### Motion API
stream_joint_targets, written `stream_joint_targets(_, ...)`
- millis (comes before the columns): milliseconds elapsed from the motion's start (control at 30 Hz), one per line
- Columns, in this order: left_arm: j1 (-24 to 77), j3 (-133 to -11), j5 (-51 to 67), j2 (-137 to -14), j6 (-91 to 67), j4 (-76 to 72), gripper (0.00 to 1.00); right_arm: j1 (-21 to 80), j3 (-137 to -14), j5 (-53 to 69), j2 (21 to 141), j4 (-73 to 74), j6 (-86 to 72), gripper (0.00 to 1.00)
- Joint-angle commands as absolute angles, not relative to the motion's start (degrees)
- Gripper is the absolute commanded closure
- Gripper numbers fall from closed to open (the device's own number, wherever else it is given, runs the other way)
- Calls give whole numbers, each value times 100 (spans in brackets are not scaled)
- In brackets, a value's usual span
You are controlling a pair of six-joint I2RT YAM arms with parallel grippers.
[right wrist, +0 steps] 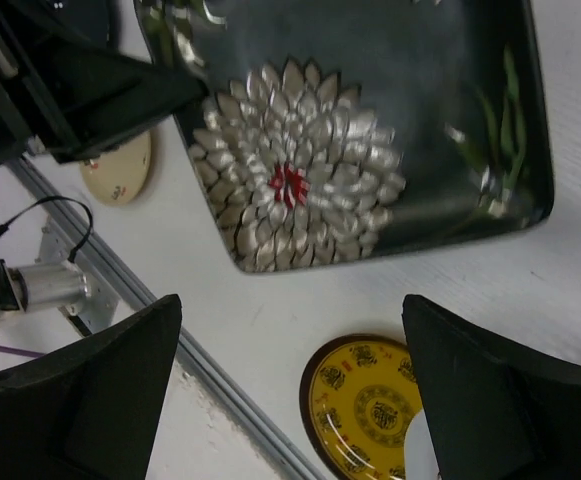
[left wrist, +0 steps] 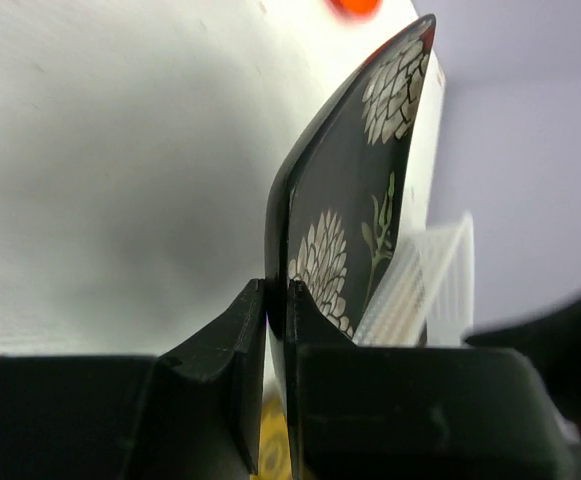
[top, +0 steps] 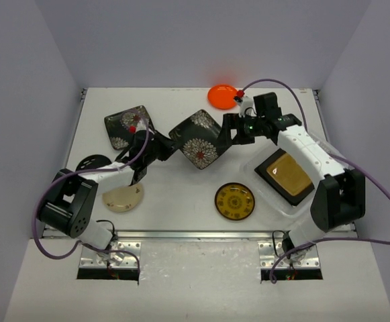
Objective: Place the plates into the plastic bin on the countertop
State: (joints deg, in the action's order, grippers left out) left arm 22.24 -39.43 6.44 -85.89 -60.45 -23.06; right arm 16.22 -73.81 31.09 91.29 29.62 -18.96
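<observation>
A square black plate with white flowers [top: 198,137] hangs tilted above the countertop [top: 181,181]. My left gripper [top: 170,144] is shut on its left rim. In the left wrist view the pads [left wrist: 255,310] pinch that plate [left wrist: 350,190] edge-on. My right gripper [top: 227,131] stands open at the plate's right corner. In the right wrist view the same plate [right wrist: 350,130] lies beyond the wide fingers [right wrist: 80,400], with nothing between them. The plastic bin [top: 265,188] at the right holds an amber-centred square plate [top: 287,176].
On the countertop lie a second flowered plate [top: 126,126] at back left, an orange plate [top: 221,96] at the back, a cream plate [top: 123,196] by the left arm and a yellow-patterned plate [top: 234,201] at front centre. A metal rail [top: 195,235] runs along the front.
</observation>
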Motion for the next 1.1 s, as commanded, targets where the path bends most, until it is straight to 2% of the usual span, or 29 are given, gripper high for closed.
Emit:
stream_joint_targets(0, 2235, -4004, 2863, -8107, -5941, -3756, 100, 1421, -7903, 3591, 9411, 3348, -1360, 15)
stream_joint_targets(100, 2250, -3835, 3263, -7765, -5749, -3551, 100, 1418, -7960, 3318, 9564, 3738, -1204, 25)
stream_joint_targets(267, 2250, -3534, 3665, -7334, -5599, -3366, 100, 1415, -7604, 2936, 9475, 3726, -1221, 30)
stream_joint_targets(333, 2250, -3437, 3707, -7187, -5581, -3336, 100, 1415, -7483, 2981, 9391, 3697, -1225, 39)
stream_joint_targets(433, 2226, -3261, 3750, -7031, -5577, -3340, 100, 1415, -7183, 3067, 9186, 3667, -1250, 47)
stream_joint_targets(567, 2224, -3165, 3639, -6899, -5567, -3189, 100, 1320, -6689, 2933, 8573, 3589, -1327, 37)
stream_joint_targets(767, 2224, -3159, 3570, -6720, -5560, -3061, 100, 1048, -6131, 2867, 7820, 3449, -1427, 31)
stream_joint_targets(933, 2232, -3054, 3831, -6507, -5822, -3520, 100, 1031, -5651, 3991, 7894, 3174, -1424, 47)
stream_joint_targets(1000, 2248, -3033, 4076, -6471, -5919, -3823, 100, 1037, -5343, 5044, 7733, 2559, -1589, 51)
stream_joint_targets(1067, 2257, -3072, 4209, -6453, -5968, -4005, 100, 1046, -5008, 5475, 7596, 2125, -1818, 55)
